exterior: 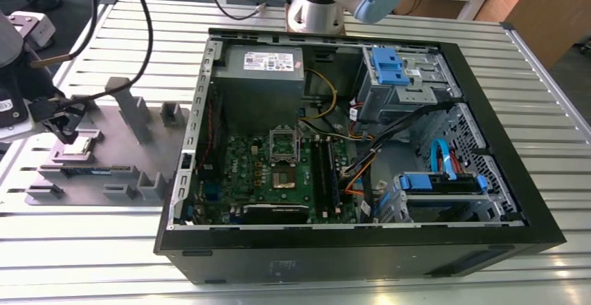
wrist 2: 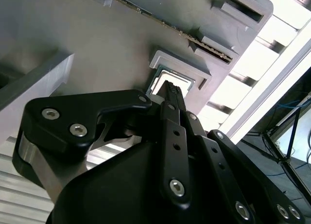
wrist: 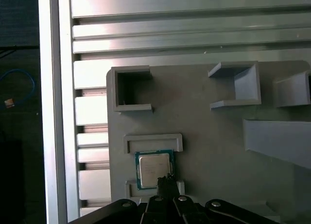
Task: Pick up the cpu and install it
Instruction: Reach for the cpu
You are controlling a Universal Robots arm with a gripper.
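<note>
The slatted aluminium tabletop [exterior: 138, 35] carries an open computer case [exterior: 369, 256] and, toward the exterior view's left, a grey holder plate [exterior: 120, 149] with raised nests and brackets. The tool [exterior: 65, 126] hangs over that plate, well apart from the case. In both wrist views its tips [wrist: 165, 180] look drawn together to a narrow point with no gap between them, and they grasp nothing. The cpu [wrist: 154, 168] lies flat in its nest on the plate, silver top up inside a green border, framed by two low grey ledges. The point of the tool [wrist 2: 171, 90] sits over one edge of the chip [wrist 2: 160, 79] — whether it touches the metal I cannot tell. The tool's black links cover that edge and the ledge beyond it, and in the exterior view the cpu [exterior: 82, 144] is a small pale square just beside the tool.
</note>
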